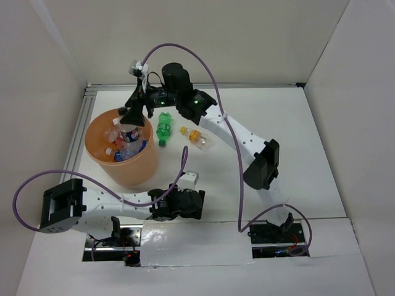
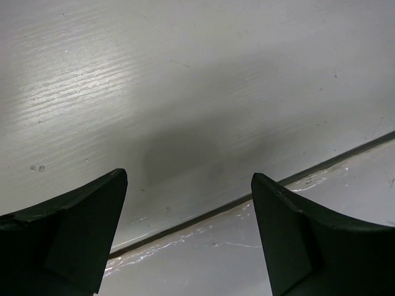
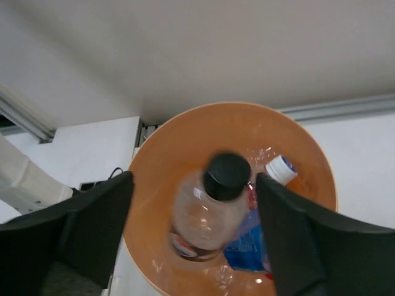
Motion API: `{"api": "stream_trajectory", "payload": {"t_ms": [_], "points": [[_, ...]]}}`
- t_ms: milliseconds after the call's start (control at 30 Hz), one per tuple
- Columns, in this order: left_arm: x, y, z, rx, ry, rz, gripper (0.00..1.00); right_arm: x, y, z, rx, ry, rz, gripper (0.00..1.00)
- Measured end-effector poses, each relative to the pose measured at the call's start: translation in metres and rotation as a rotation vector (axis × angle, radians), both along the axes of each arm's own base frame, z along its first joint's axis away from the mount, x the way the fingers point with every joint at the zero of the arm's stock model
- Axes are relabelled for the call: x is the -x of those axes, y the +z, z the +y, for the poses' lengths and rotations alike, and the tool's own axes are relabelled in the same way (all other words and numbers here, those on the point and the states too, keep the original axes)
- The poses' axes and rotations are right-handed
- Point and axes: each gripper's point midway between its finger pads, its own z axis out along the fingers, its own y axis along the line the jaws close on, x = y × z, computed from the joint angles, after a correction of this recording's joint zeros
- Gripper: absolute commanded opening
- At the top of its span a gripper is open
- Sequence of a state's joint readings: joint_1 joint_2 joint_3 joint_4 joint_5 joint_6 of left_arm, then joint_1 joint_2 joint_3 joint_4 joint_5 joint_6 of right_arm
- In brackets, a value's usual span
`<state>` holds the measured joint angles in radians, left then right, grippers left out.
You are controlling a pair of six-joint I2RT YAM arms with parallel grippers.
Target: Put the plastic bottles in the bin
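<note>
The orange bin [image 1: 134, 169] stands at the left of the table with several bottles [image 1: 123, 147] inside. My right gripper [image 1: 132, 115] hovers over its far rim, open. In the right wrist view the gripper [image 3: 194, 179] spans the bin [image 3: 157, 145]. A clear bottle with a black cap [image 3: 226, 176] sits blurred between the spread fingers, touching neither, above a blue-labelled bottle [image 3: 250, 250] and a white cap [image 3: 281, 169]. A green bottle [image 1: 163, 128] and an orange-capped bottle [image 1: 196, 137] lie on the table right of the bin. My left gripper [image 1: 197, 203] is open and empty.
The left wrist view shows only bare white table and a seam [image 2: 321, 169] between the open left fingers [image 2: 92, 209]. White walls close in the table at the back and both sides. A purple cable [image 1: 237, 179] loops over the right arm.
</note>
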<state>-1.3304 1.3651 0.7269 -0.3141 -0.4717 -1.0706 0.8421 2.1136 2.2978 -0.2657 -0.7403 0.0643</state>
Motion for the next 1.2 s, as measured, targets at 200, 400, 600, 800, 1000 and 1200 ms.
{"api": "stream_trajectory", "payload": {"t_ms": [200, 400, 600, 800, 1000, 1200], "points": [[-0.012, 0.019, -0.007, 0.008, 0.013, -0.06, 0.99, -0.04, -0.004, -0.023, 0.019, -0.097, 0.021, 1.0], [-0.042, 0.068, -0.031, 0.094, 0.096, -0.144, 0.83, -0.138, 0.007, -0.139, 0.056, -0.359, 0.03, 0.62], [-0.12, 0.099, -0.039, 0.203, 0.369, -0.119, 0.2, -0.204, -0.026, -0.369, 0.19, -0.788, 0.097, 0.2], [-0.191, 0.112, -0.047, 0.264, 0.602, -0.074, 0.91, -0.136, -0.117, -0.505, 0.346, -0.96, 0.299, 0.85], [-0.24, 0.115, -0.076, 0.258, 0.72, -0.059, 1.0, -0.036, -0.177, -0.512, 0.429, -0.917, 0.408, 0.86], [-0.261, 0.072, -0.041, 0.135, 0.842, 0.003, 1.0, 0.003, -0.184, -0.515, 0.423, -0.902, 0.383, 0.86]]}}
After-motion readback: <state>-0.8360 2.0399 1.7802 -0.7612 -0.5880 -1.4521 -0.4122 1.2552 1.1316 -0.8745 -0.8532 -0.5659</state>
